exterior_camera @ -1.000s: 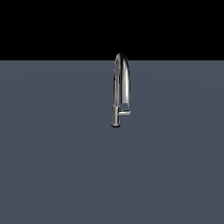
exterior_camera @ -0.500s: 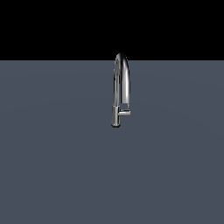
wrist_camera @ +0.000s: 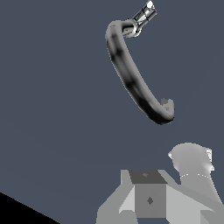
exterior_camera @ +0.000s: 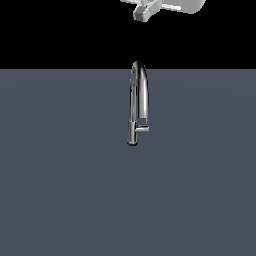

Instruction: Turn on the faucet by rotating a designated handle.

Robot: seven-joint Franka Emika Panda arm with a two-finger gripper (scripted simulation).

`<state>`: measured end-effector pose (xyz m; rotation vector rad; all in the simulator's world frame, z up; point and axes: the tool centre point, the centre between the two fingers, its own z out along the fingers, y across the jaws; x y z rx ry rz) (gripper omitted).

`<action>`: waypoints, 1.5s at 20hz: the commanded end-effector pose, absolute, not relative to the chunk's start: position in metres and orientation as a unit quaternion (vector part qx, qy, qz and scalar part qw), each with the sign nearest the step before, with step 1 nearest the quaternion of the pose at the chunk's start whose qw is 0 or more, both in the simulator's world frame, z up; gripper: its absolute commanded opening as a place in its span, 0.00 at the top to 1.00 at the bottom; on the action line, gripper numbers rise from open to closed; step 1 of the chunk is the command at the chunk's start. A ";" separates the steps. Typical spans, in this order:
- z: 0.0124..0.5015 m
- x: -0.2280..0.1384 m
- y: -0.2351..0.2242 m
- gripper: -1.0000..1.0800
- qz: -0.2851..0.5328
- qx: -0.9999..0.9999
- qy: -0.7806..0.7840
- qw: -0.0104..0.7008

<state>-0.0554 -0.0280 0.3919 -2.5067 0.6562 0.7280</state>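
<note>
While the faucet (exterior_camera: 138, 102) stood just where it had been a moment before, something new had come into the exterior view: the white claw (exterior_camera: 146, 11) of the arm now showed high above the spout, where there had been only black. It was well apart from the faucet and touched nothing. I could not tell how wide the claw was open, but it held nothing. In the wrist view the claw (wrist_camera: 151, 199) looked down on the arched spout from above. The handle (exterior_camera: 143, 128) was a short shiny bar low on the faucet's body, sticking out toward the exterior view's right. It did not look turned yet, so the job was probably just starting, and the claw had a long way to come down. The surface (exterior_camera: 60, 190) under the faucet was flat and dark grey-blue. Behind the faucet was only black.
</note>
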 end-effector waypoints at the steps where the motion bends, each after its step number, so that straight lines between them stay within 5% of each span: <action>1: 0.382 -0.043 -0.031 1.00 0.280 -0.895 0.252 0.239; 30: 0.210 0.069 -0.068 1.00 0.468 -0.649 0.423 0.424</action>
